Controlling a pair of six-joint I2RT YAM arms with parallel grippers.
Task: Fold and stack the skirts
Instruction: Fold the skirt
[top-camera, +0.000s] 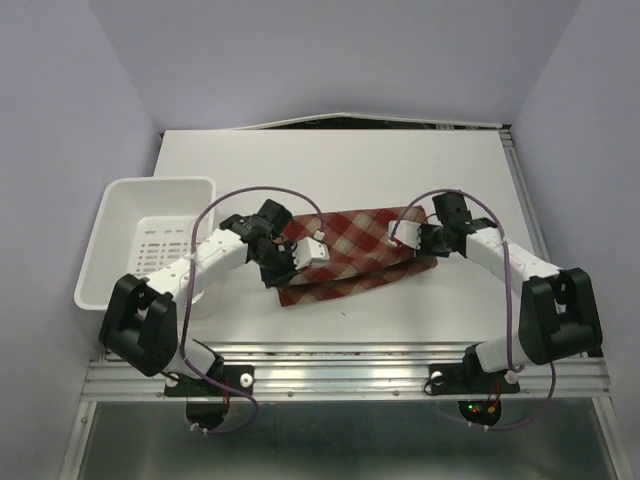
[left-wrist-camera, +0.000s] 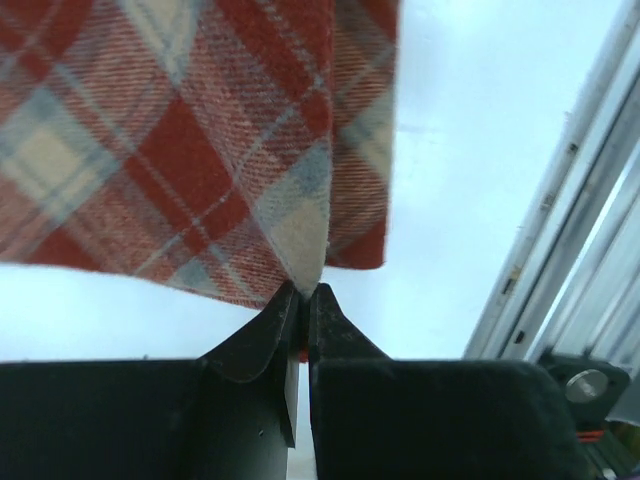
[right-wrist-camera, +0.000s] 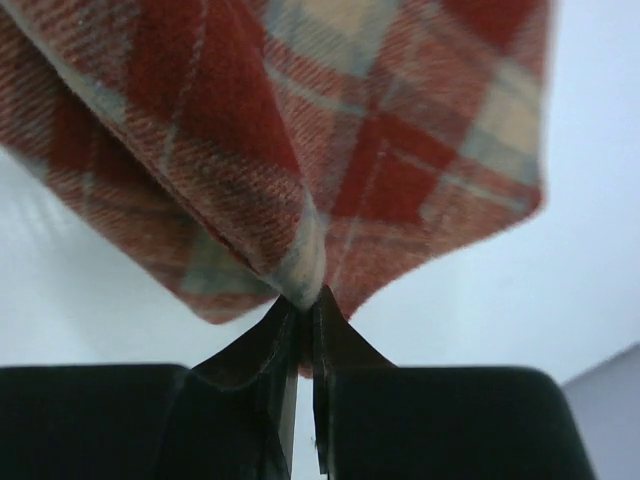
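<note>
- Skirt of red, maroon and cream plaid cloth (top-camera: 350, 255) lies half-folded midway on the white bench (top-camera: 400, 170), right of the white perforated plastic basket (top-camera: 120, 195).
- Each end is pinched: the left gripper (left-wrist-camera: 303, 292) and the right gripper (right-wrist-camera: 303, 298) both clamp cloth.
- Folding seems to be the step in hand; next, both ends should travel together, level.

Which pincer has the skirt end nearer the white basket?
The left pincer: it pinches the skirt at the end on the basket side. The right pincer grips the opposite end, farther from the basket.
</note>
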